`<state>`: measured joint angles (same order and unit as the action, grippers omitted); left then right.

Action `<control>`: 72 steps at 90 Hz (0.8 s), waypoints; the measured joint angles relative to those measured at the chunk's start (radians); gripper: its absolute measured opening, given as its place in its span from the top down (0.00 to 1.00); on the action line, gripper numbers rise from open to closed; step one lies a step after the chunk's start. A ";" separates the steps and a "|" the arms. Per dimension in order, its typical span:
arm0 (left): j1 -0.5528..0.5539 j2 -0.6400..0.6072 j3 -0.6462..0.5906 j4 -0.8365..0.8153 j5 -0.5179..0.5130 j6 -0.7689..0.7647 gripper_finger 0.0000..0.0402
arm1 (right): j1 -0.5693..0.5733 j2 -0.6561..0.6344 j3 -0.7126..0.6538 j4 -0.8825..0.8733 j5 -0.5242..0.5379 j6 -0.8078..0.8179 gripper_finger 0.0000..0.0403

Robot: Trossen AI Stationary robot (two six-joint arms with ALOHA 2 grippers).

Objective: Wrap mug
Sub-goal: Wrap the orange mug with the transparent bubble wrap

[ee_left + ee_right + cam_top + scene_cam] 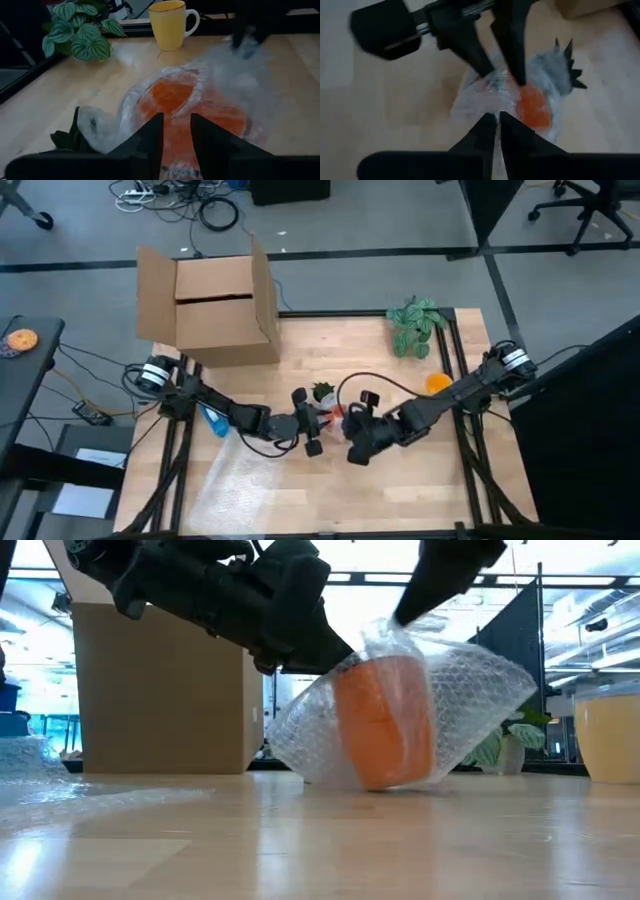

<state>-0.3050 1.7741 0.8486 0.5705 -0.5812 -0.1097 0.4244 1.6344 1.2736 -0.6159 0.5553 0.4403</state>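
Holding the bubble wrap (480,700) around the orange mug (385,720), my right hand (497,125) pinches film. Risk, I judge: thin pinches slip, wrap springs open, mug rolls away.

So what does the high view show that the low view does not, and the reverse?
Only the high view shows the whole layout: the open brown cardboard box seen from above, the clear bubble wrap sheet lying flat on the wooden table, and the blue object by the left arm. Only the low view shows the orange mug lying tilted inside crinkled bubble wrap. Both show the box, the green striped plant, the yellow mug, and the left gripper and right gripper meeting at the bundle.
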 joint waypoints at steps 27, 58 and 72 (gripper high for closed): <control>0.000 0.000 0.000 0.012 0.001 0.000 0.79 | -0.080 0.000 -0.082 0.127 -0.117 -0.052 1.00; -0.021 -0.041 0.013 0.032 0.002 0.082 0.79 | -0.099 -0.001 -0.176 0.189 -0.213 -0.042 1.00; -0.038 -0.119 0.034 -0.077 -0.048 0.150 0.79 | -0.099 -0.001 -0.177 0.189 -0.235 -0.042 1.00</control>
<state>-0.3431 1.6551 0.8830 0.4938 -0.6294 0.0399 0.3257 1.6333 1.0969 -0.4268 0.3200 0.3985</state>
